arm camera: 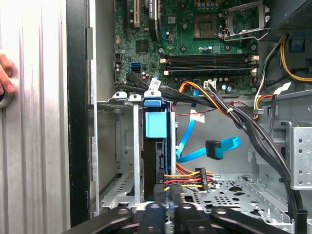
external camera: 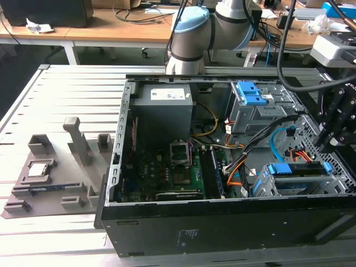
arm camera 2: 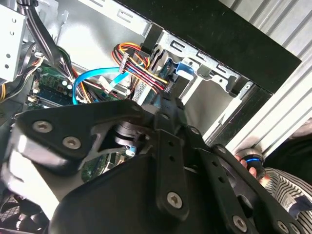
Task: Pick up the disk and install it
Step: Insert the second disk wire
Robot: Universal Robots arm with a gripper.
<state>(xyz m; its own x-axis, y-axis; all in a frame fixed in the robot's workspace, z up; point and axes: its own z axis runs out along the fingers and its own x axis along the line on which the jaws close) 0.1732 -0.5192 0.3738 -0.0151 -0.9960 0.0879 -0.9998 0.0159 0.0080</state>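
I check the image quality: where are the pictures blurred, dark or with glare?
In the second wrist view, the near black pincer body looks soft; the metal panel is bright. The first wrist view is evenly lit, the motherboard sharp. The exterior view is dim inside the computer case.

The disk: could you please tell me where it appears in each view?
Exterior view: disk in the near cage, on the exterior view's right.
First wrist view: edge-on in the cage, blue bracket facing the camera.
Second wrist view: bracket end in the cage, beside coloured wires.
Shared landmark: the blue cable.
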